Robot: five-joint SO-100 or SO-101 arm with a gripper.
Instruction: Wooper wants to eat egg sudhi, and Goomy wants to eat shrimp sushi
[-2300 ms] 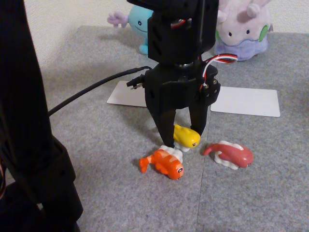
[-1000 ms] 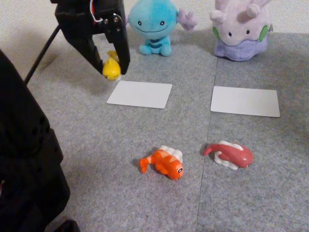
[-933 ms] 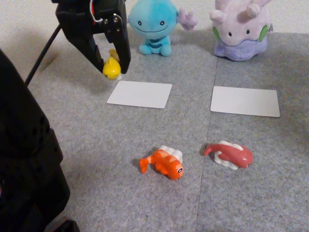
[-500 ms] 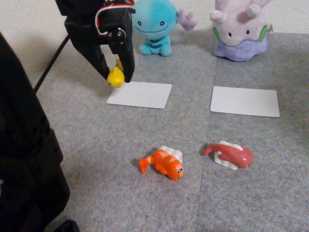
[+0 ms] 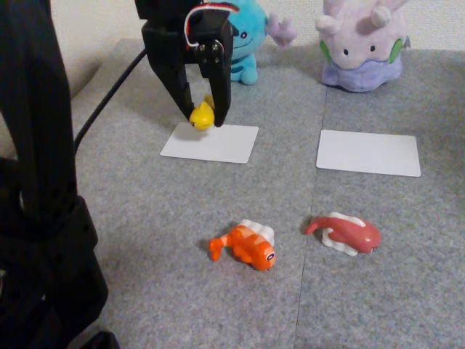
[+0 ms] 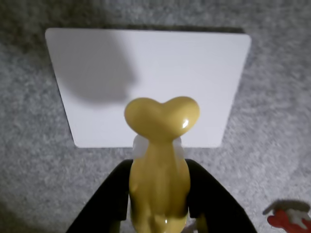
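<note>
My black gripper [image 5: 203, 116] is shut on the yellow egg sudhi [image 5: 201, 114], which hangs just above the left white card [image 5: 211, 142]. From the wrist view, the egg sudhi [image 6: 159, 160] sits between the two black fingers [image 6: 206, 194], its heart-shaped tail tip over the same card [image 6: 146, 63]. Wooper [image 5: 251, 40], light blue, stands behind that card, partly hidden by the arm. Goomy [image 5: 362, 43], lilac, sits at the back right behind the second white card [image 5: 369, 153]. The orange striped shrimp sushi [image 5: 243, 246] lies on the grey mat in front.
A pink-red toy sushi [image 5: 347, 234] lies to the right of the shrimp sushi. A black cable [image 5: 102, 102] runs across the mat at the left. The arm's black base [image 5: 36, 218] takes up the left foreground. Bare grey mat [image 5: 182, 203] lies between cards and toys.
The gripper lifted the egg sudhi from beside the shrimp sushi, carried it to the back left, then moved right to over the left card.
</note>
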